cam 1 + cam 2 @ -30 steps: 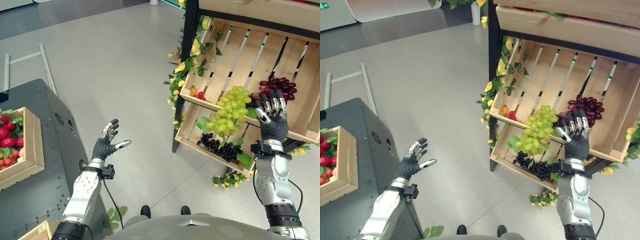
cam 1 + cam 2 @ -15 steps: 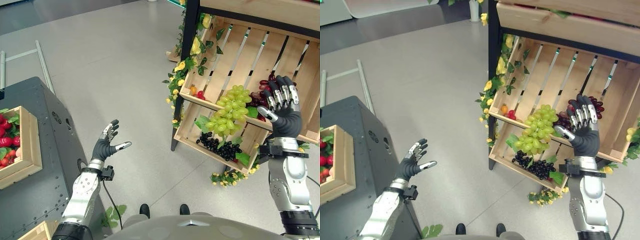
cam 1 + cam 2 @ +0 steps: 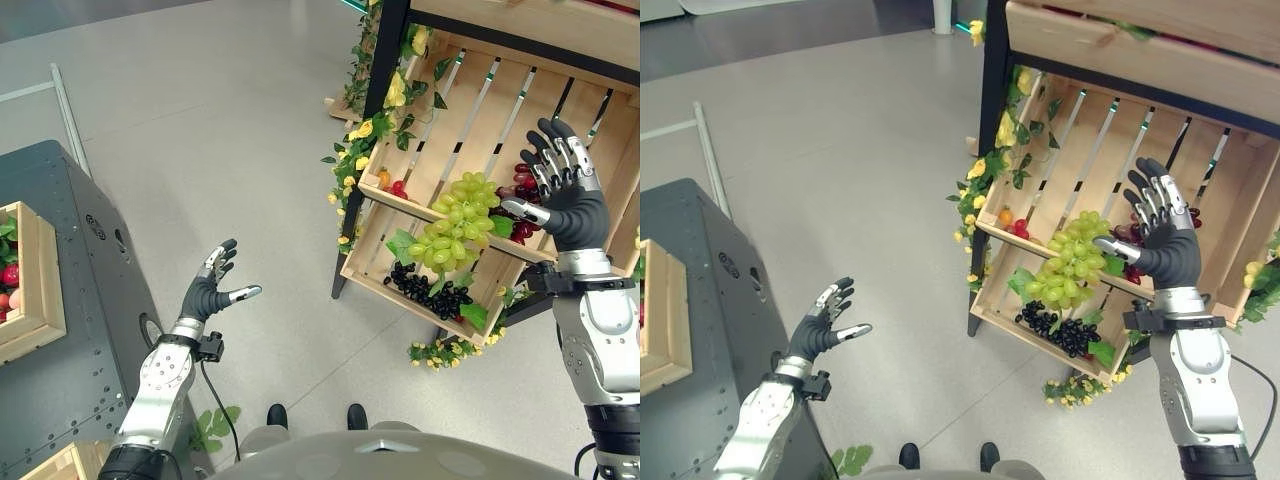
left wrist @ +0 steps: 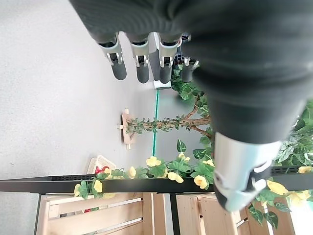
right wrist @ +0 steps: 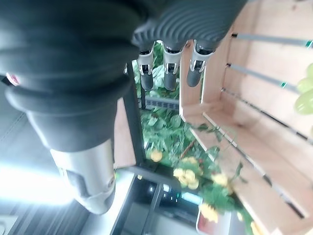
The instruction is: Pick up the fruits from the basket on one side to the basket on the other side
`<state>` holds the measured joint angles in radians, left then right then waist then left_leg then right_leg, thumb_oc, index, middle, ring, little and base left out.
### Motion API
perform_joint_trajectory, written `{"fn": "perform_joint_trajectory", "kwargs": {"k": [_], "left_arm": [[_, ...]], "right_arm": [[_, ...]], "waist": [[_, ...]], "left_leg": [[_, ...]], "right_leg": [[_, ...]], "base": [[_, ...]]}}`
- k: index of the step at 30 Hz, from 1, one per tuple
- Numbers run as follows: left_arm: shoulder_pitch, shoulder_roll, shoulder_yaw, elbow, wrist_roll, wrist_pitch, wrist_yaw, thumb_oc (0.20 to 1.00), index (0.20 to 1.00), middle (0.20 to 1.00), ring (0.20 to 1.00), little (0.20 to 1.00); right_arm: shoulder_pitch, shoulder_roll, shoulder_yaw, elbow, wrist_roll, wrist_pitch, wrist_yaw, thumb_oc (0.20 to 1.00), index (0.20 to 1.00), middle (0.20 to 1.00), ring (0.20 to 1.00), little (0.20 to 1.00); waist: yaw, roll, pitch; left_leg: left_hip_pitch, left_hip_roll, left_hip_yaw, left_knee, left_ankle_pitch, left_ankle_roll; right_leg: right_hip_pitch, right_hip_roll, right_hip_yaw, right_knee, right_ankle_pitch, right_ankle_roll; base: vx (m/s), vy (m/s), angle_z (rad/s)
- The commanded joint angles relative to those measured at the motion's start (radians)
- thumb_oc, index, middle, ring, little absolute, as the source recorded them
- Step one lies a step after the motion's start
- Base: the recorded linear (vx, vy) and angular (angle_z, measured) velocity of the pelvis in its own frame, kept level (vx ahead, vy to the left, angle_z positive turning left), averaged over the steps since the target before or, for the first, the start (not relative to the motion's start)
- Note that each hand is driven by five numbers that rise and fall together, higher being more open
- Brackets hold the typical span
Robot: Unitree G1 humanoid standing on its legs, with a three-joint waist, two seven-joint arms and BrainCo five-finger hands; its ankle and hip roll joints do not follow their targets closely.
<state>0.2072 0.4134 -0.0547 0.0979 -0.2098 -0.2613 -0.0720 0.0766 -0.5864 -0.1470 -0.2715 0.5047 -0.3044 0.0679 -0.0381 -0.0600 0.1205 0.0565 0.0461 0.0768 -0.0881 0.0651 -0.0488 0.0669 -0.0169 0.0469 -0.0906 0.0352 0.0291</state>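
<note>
A tilted wooden crate [image 3: 470, 95] on a black-framed stand holds a bunch of green grapes [image 3: 452, 228] and dark red grapes [image 3: 519, 207], with black grapes in a separate crate below it. My right hand [image 3: 572, 208] is open, fingers spread, raised in front of the red grapes and hiding most of them; I cannot tell if it touches them. My left hand [image 3: 207, 293] is open over the floor beside the dark cart. A wooden box [image 3: 47, 285] of red fruit [image 3: 8, 276] sits on that cart at the far left. Both wrist views show straight fingers [image 5: 168, 68] holding nothing.
The dark grey cart [image 3: 85, 340] stands at my left. Yellow flowers and leaves [image 3: 385, 95] trail down the stand's black post. Small orange and red fruits [image 3: 392, 186] lie in the crate's left corner. Another wooden shelf [image 3: 1120, 30] sits above the crate.
My right hand has risen a little, still in front of the red grapes. The camera has turned right, shifting the cart and box leftward. My left hand kept its pose.
</note>
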Motion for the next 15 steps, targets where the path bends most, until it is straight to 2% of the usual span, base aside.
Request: {"fn": "perform_joint_trajectory", "kwargs": {"k": [1, 8, 15], "left_arm": [[-0.023, 0.072, 0.082, -0.063, 0.008, -0.051, 0.000, 1.000, 1.000, 1.000, 1.000, 1.000], [-0.033, 0.061, 0.169, -0.028, 0.039, -0.063, 0.056, 1.000, 1.000, 1.000, 1.000, 1.000], [-0.049, 0.044, 0.210, 0.000, 0.054, -0.071, 0.087, 1.000, 1.000, 1.000, 1.000, 1.000]], "right_arm": [[-0.039, -0.062, 0.008, -0.056, 0.111, -0.004, 0.105, 1.000, 1.000, 1.000, 1.000, 1.000], [0.021, -0.064, 0.016, -0.059, 0.216, 0.027, 0.219, 1.000, 1.000, 1.000, 1.000, 1.000], [0.049, -0.042, 0.054, -0.041, 0.237, 0.057, 0.280, 1.000, 1.000, 1.000, 1.000, 1.000]], "waist": [[0.018, -0.060, -0.019], [0.016, -0.054, -0.020], [0.010, -0.045, -0.017]], "left_leg": [[0.032, -0.036, -0.017, 0.032, -0.088, 0.028], [0.034, -0.038, -0.019, 0.031, -0.090, 0.027], [0.035, -0.042, -0.016, 0.033, -0.093, 0.026]], "right_leg": [[-0.015, -0.036, -0.020, 0.069, -0.007, 0.084], [-0.013, -0.040, -0.027, 0.070, -0.010, 0.085], [-0.014, -0.041, -0.023, 0.072, -0.012, 0.083]], "base": [[0.00, 0.000, 0.00], [0.00, 0.000, 0.00], [0.00, 0.000, 0.00]]}}
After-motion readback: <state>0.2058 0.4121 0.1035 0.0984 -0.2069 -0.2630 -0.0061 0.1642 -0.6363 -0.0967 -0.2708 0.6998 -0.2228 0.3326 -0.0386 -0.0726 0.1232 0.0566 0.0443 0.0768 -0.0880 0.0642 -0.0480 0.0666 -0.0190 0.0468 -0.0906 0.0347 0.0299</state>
